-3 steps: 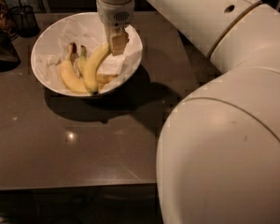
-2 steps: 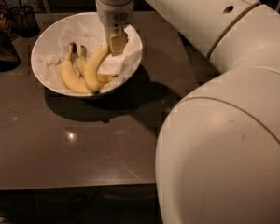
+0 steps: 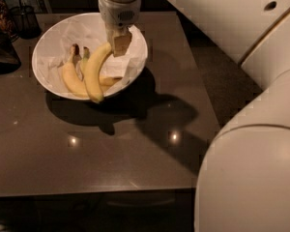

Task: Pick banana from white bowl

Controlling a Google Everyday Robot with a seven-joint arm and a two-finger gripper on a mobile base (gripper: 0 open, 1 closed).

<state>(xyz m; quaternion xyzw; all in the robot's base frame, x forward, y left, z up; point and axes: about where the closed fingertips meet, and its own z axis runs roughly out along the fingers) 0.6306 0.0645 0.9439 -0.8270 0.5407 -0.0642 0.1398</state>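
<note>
Here, you have the hand [image 3: 119,43] at the upper middle of the frame, hanging straight down over the right half of the white bowl [image 3: 42,50], and its lower end meets the upper end of the banana [image 3: 95,72]. The hand is closed and has the fruit gripped there. The banana hangs from the hand, being lifted out of the bowl, the longest of the fruit, curving from beside the hand down toward the left centre of the frame, its lower tip at the bowl's near rim. Just left of it you see shorter bananas [image 3: 71,79] with dark brown ends pointing up, lying on the crumpled white paper [image 3: 87,30] that lines the bowl. The bowl stands on the dark brown bench [image 3: 111,158], in the upper left part of its top. In the upper left corner of the frame a dark wire-mesh cup [image 3: 25,19] stands apart from the bowl. The robot's pale arm [image 3: 251,129] fills the right side of the frame.
</note>
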